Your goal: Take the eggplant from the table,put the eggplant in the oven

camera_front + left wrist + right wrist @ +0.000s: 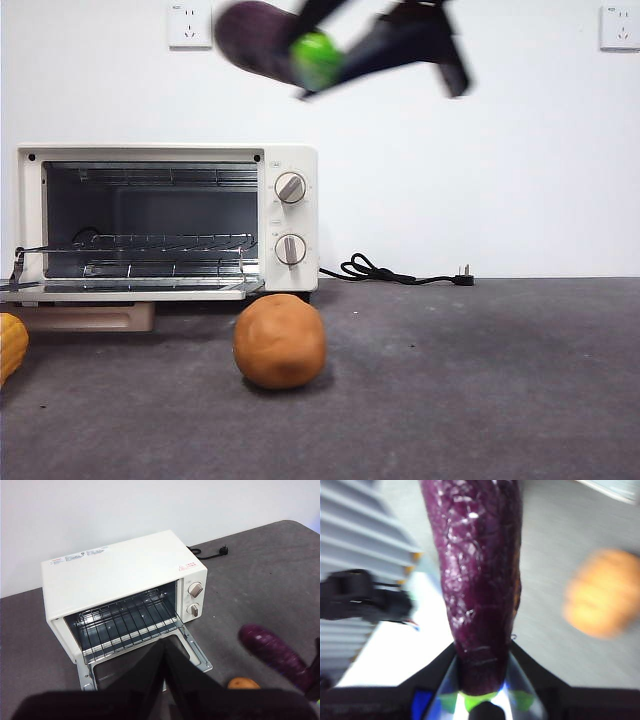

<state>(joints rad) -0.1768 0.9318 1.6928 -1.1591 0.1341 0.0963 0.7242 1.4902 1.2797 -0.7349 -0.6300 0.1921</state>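
Across the lower half of the front view stretched the dark grey worktop (480,400), and at left centre on it stood the oven (290,165), its door dropped flat and the wire rack bare. An orange-brown ball (280,341) sat just before the oven's right corner; a yellow ridged item (10,345) was cut off at the left edge. At the top centre, well above the oven, the eggplant (255,40) hung blurred in the right pincer (330,62), which pinched it at the green stem end. It looked light, stiff and glossy, so probably slippery; the narrow neck by the cap seemed the surest hold. The left pincer (165,652) waited high up and well back from the oven, jaws pressed together. Motion blur hid the right jaws' outline, and the frame cropped the arm.
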